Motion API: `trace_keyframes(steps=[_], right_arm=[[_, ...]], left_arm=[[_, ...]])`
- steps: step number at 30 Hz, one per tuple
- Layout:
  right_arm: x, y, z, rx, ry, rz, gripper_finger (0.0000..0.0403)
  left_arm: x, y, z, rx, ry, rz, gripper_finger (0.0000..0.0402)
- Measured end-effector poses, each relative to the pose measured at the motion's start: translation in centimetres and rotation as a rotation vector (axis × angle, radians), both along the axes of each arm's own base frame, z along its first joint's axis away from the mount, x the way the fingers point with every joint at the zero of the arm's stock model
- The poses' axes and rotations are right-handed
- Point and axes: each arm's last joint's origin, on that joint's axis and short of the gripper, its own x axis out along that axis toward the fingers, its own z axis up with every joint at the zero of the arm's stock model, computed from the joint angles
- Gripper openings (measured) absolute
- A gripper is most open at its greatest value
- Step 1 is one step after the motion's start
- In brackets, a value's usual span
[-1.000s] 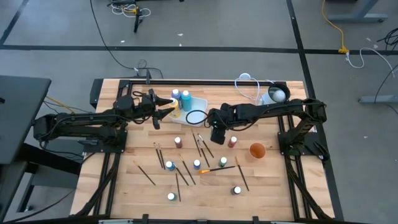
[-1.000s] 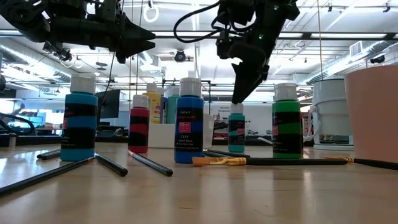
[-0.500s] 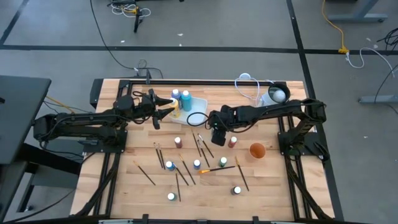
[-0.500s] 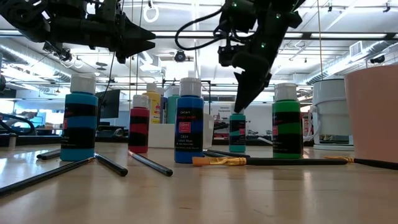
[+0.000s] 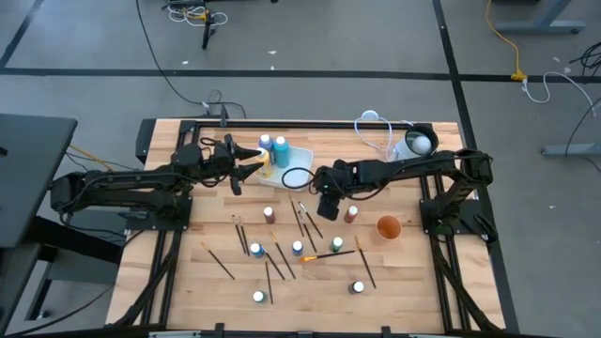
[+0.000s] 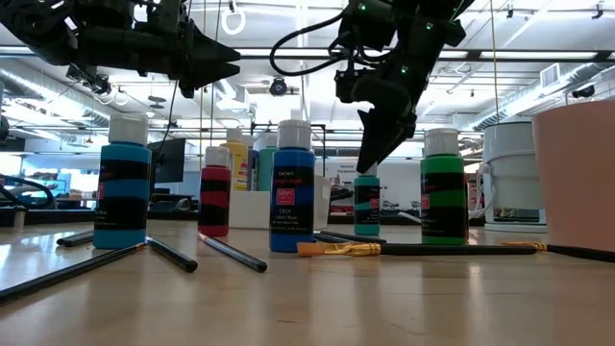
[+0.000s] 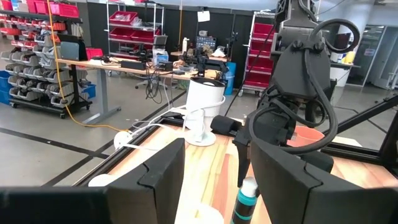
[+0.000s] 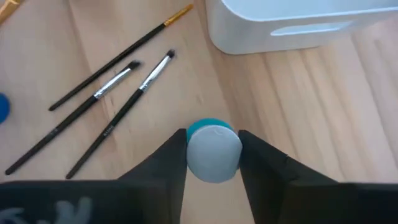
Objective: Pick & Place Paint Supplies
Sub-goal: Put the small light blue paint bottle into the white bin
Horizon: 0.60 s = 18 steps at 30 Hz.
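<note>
We find the right gripper [image 5: 325,208] lowered near the middle of the table [image 5: 413,282], its two fingers [image 8: 166,163] set apart on either side of the white cap of a teal bottle [image 8: 213,151]; the fingers flank the cap closely, but we cannot tell whether they press on it; in the low view the same gripper [image 6: 370,159] hangs directly above that teal bottle [image 6: 365,204], which stands upright on the table.

The left gripper [image 5: 252,163] waits near the far edge of the table, beside a white tray [image 5: 299,154] that holds two blue bottles [image 5: 273,145] and a yellow bottle [image 5: 264,169]; its fingers [image 7: 158,171] stand moderately apart and hold nothing.

Of the remaining supplies, a red-brown bottle [image 5: 269,214] and another red-brown bottle [image 5: 351,214] stand either side of the right gripper; a blue bottle [image 5: 255,251], a second blue bottle [image 5: 298,248] and a green bottle [image 5: 336,244] stand nearer the front edge; two white-capped bottles [image 5: 259,297] stand closest to the front edge, the other [image 5: 358,287] towards the right; thin dark brushes [image 5: 222,264] lie scattered among them, three of them [image 8: 102,115] just beside the held-over bottle; an orange-bristled brush [image 5: 317,256] lies between the second blue bottle and the green bottle.

An orange cup [image 5: 389,227] stands towards the right edge; a white round container [image 5: 418,144] with its cable sits at the far right corner.
</note>
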Motion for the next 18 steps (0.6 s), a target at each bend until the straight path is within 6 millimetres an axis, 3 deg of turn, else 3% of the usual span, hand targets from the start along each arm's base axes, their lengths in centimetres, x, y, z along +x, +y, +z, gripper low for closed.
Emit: trace_keyframes(steps=[8, 18], right_arm=[[0.4, 0.1, 0.7, 0.006, -0.036, 0.012, 0.0113], [2.8, 1.1, 8.0, -0.010, -0.306, 0.177, 0.0113]], left_arm=[[0.0, 0.0, 0.0, 0.000, 0.000, 0.000, 0.0193], [0.0, 0.0, 0.1, 0.002, -0.005, 0.000, 0.0193]])
